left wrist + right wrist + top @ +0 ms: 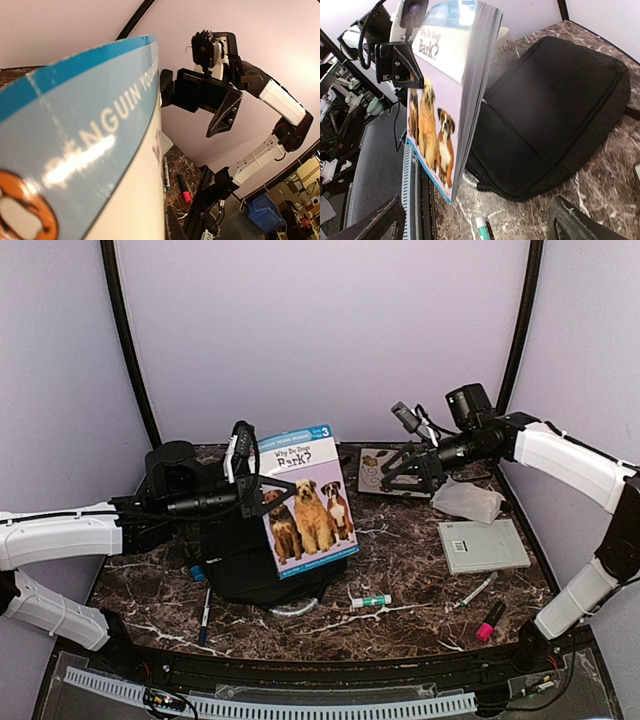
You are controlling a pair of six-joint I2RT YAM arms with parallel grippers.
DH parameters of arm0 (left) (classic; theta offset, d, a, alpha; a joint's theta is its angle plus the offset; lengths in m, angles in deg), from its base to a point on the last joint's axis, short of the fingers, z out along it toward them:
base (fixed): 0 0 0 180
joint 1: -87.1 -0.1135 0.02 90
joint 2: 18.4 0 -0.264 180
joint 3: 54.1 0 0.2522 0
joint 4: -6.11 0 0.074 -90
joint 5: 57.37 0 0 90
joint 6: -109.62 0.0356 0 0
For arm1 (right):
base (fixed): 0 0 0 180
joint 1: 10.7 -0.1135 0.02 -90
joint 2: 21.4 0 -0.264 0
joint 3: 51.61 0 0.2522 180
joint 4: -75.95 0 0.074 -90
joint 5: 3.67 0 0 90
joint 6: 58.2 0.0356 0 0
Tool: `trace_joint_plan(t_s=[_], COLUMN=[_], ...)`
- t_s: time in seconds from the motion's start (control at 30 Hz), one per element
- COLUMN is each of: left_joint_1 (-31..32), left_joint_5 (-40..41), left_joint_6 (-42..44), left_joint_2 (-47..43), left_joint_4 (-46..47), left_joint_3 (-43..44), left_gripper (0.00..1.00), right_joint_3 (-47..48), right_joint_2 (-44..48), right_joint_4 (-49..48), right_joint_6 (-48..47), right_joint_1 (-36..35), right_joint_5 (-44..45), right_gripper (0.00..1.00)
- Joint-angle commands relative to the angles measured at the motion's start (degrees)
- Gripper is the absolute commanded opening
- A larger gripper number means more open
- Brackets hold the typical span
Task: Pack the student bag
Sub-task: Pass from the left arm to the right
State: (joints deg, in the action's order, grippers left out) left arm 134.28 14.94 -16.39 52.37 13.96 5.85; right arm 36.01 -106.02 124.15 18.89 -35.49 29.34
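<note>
One book clamped in left gripper

The student bag is matt black cloth, the book glossy smooth paper, the table smooth, marble-patterned.

Dark marble-patterned table. Upright children's book, three dogs on cover, raised off tabletop. Right: grey flat booklet, crumpled clear plastic just behind. Front: glue stick, thin pen, pink marker. Left: black pen.

Pale lilac walls enclose a dark marble table.
</note>
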Motion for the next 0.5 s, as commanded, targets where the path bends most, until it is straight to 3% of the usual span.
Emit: trace_joint_plan(t_s=[0.0,0.33,0.47], left_joint_1=[-0.16,-0.16,-0.19], left_joint_5=[-4.15,-2.09,-0.63], left_joint_6=[3.23,1.04,1.31], left_joint_2=[-6.20,-9.21,-9.21], left_joint_4=[5.20,9.00,9.53], left_joint_3=[-1.63,-3.51,-3.47], left_gripper=[0.00,0.00,0.00], right_joint_3=[6.95,-0.06,-0.54], right_joint_2=[-5.97,-4.91,-6.25], right_joint_4=[-2.14,-27.20,-26.58], right_joint_6=[3.57,19.15,21.24], right_joint_1=[-4.84,-11.33,-12.08], right_joint_5=[-2.54,-5.44,-10.57], right_gripper=[1.00,0.99,0.85])
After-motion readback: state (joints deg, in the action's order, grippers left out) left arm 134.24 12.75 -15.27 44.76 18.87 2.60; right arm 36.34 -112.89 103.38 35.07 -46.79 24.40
